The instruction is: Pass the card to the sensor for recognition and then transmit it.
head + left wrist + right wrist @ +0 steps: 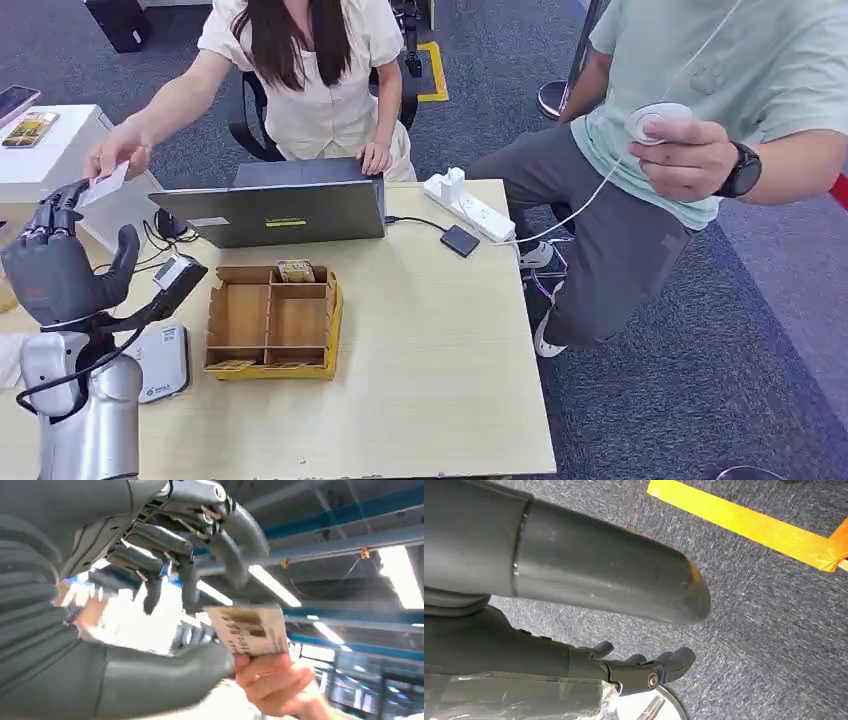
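- Your left hand (62, 262) is raised with fingers spread, holding nothing, so the person's hand (118, 152) can slip the card (106, 185) in; the card sits just at the fingertips.
- The card is thin, stiff and printed.
- Your right hand (644, 667) hangs over grey carpet (769, 625), fingers loosely curled, idle.

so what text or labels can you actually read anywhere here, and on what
None reads clearly.
Card: dark print and a brownish patch, blurred.
Laptop lid: a white sticker and a yellow strip, too small.
White device on the table: a small blue mark, too small.
Small pack in the wooden organiser: print too small.
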{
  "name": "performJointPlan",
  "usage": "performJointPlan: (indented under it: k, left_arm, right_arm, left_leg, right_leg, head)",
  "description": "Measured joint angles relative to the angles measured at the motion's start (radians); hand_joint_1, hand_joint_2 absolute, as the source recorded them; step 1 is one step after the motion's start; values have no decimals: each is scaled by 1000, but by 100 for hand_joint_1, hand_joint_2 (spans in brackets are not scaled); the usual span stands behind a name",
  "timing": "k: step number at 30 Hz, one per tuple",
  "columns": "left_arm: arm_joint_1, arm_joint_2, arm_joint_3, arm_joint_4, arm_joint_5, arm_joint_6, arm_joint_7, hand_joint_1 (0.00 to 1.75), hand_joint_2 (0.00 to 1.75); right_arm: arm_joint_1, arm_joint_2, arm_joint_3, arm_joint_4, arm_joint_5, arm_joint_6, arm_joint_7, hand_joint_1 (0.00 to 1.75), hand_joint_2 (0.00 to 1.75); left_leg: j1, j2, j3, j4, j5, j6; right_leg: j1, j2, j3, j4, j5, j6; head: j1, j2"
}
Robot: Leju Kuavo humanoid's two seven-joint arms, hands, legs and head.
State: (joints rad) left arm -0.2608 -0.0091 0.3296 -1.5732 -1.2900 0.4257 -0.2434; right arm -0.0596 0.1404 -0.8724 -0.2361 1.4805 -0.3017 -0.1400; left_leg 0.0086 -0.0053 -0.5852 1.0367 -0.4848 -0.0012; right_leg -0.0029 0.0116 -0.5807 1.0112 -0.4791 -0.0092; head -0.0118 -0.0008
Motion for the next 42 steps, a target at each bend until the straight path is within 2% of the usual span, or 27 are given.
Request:
performJointPlan:
  k: [2, 14, 18, 22, 25, 30, 31, 33, 36, 38, 41, 42]
  left_arm:
    - [0, -11, 0, -20, 69, -34, -23, 0, 175]
    - [-3, -52, 17, -103, 324, -176, -102, 0, 175]
    - [-3, -57, 24, -113, 345, -189, -115, 0, 175]
    - [9, -57, 31, -117, 374, -243, -159, 0, 175]
    - [42, -41, 31, -117, 376, -272, -195, 0, 175]
    - [73, -17, 31, -117, 377, -289, -210, 0, 175]
    - [83, -9, 31, -117, 378, -298, -212, 0, 175]
    - [125, 53, 16, -115, 378, -343, -224, 0, 175]
    - [242, 212, 3, -112, 452, -415, -261, 0, 175]
    - [312, 288, 5, -119, 503, -467, -268, 0, 175]
    - [314, 289, 5, -119, 503, -468, -268, 0, 175]
    - [320, 306, 6, -121, 508, -473, -268, 0, 175]
  right_arm:
    - [0, 0, 0, 0, 0, 1, 1, 0, 0]
    - [1, 0, 0, 0, 0, 9, 1, 0, 0]
    - [1, 0, 0, 0, 0, 9, 3, 0, 0]
    - [2, 0, 0, 0, 0, 9, 3, 0, 0]
    - [2, 0, 0, 0, 0, 8, -1, 0, 0]
    - [2, 0, 0, 0, 0, 6, -3, 0, 0]
    - [2, 0, 0, 0, 0, 5, -3, 0, 0]
    - [3, -2, 0, 0, 0, -3, -11, 0, 0]
    - [5, -5, -2, 0, 0, -6, -25, 0, 0]
    - [9, -8, -3, 0, 0, -6, -32, 0, 0]
    - [9, -8, -3, 0, 0, -6, -32, 0, 0]
    - [9, -8, -3, 0, 0, -6, -32, 0, 0]
  left_leg:
    - [0, 0, 0, 0, 0, 0]
    - [0, 0, 0, 0, 0, 0]
    - [0, 0, 0, 0, 0, 0]
    - [0, 0, 0, 0, 0, 0]
    - [0, 0, 0, 0, 0, 0]
    - [0, 0, -1, 0, 0, 0]
    - [0, 0, 0, 0, 0, 0]
    - [0, 4, 0, -1, -1, -1]
    - [1, 11, 3, -3, -3, -3]
    - [1, 11, 4, -3, -3, -4]
    - [1, 11, 4, -3, -3, -4]
    - [1, 11, 3, -3, -3, -4]
  right_leg:
    - [0, 0, 0, 0, 0, 0]
    - [0, 0, 0, 0, 0, 0]
    - [0, 0, 0, 0, 0, 0]
    - [0, 0, 0, 0, 0, 0]
    - [0, 0, 0, 0, 0, 0]
    - [0, -1, 0, 0, 0, 0]
    - [0, 0, 0, 0, 0, 0]
    - [0, 4, 0, 0, 0, 0]
    - [0, 12, 0, 1, -1, -1]
    - [1, 13, -1, 1, -2, -3]
    - [1, 13, -1, 1, -2, -3]
    - [1, 13, -1, 1, -2, -3]
  head:
    - [0, 0]
    - [0, 0]
    - [0, 0]
    - [0, 0]
    - [0, 0]
    - [0, 0]
    - [0, 0]
    - [0, 0]
    - [0, 0]
    - [-1, 0]
    - [-1, 0]
    - [-1, 0]
